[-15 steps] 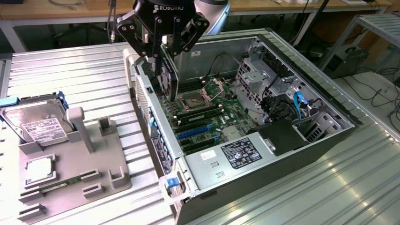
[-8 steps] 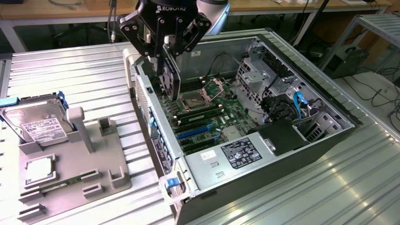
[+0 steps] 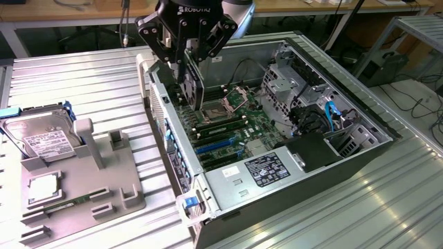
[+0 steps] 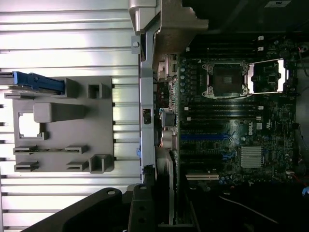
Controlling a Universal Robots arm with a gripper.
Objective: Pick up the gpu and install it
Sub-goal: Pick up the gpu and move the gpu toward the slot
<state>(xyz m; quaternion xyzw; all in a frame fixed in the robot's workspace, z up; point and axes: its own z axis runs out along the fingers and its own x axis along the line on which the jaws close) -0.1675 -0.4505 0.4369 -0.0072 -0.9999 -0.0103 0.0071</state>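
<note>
Pickup done, judging by the exterior view: gripper (image 3: 188, 65) clamped on the gpu (image 3: 196, 93), held upright just above the motherboard (image 3: 232, 127) inside the open case (image 3: 360, 111). Wrist view: looks down at bare expansion slots (image 4: 207, 137), so seating apparently left.

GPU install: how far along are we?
Done: the gpu is picked up, clamped edge-down in the gripper. In hand: it hangs inside the open PC case, above the motherboard. Left: seating it. The card is not yet in a slot, and the blue slots are bare.
</note>
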